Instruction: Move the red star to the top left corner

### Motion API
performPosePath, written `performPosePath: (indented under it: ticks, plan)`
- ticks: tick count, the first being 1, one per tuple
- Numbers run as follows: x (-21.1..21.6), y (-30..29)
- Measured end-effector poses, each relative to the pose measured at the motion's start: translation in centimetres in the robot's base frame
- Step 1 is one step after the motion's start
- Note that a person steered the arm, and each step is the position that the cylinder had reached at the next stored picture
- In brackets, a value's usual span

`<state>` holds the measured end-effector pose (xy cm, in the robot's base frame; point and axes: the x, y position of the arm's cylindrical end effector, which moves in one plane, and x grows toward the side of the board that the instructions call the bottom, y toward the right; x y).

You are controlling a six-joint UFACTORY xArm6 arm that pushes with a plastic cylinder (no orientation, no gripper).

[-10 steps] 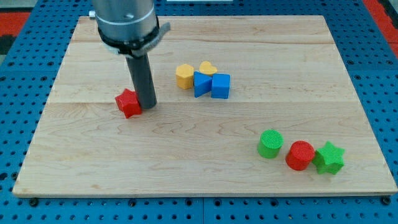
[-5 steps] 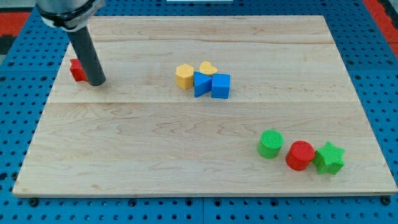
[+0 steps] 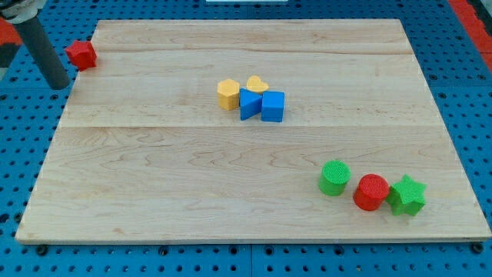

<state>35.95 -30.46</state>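
Note:
The red star (image 3: 81, 55) lies at the board's left edge, near the view's top left corner, partly overhanging the edge. My tip (image 3: 58, 84) is the lower end of the dark rod at the view's far left. It stands just off the board's left edge, below and left of the red star, a small gap apart from it.
A yellow hexagon (image 3: 227, 94), yellow heart (image 3: 257, 84), blue triangle (image 3: 248, 105) and blue cube (image 3: 273, 106) cluster at the board's middle top. A green cylinder (image 3: 334, 178), red cylinder (image 3: 372, 191) and green star (image 3: 407, 195) sit at the bottom right. The wooden board (image 3: 192, 177) lies on a blue pegboard.
The red star was pushed up and left, from the middle left to the board's top left edge. My tip moved left with it and now stands off the board, apart from the star.

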Motion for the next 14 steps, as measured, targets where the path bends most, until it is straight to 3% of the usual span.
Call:
performPosePath:
  ticks: [3, 5, 6, 7, 8, 12, 14]
  plan:
    - [-9.3, 0.8]
    - [-9.8, 12.1]
    - [-6.9, 15.4]
    - [-9.7, 26.8]
    - [-16.5, 28.6]
    - [-16.7, 21.8]
    - [-16.8, 15.7]
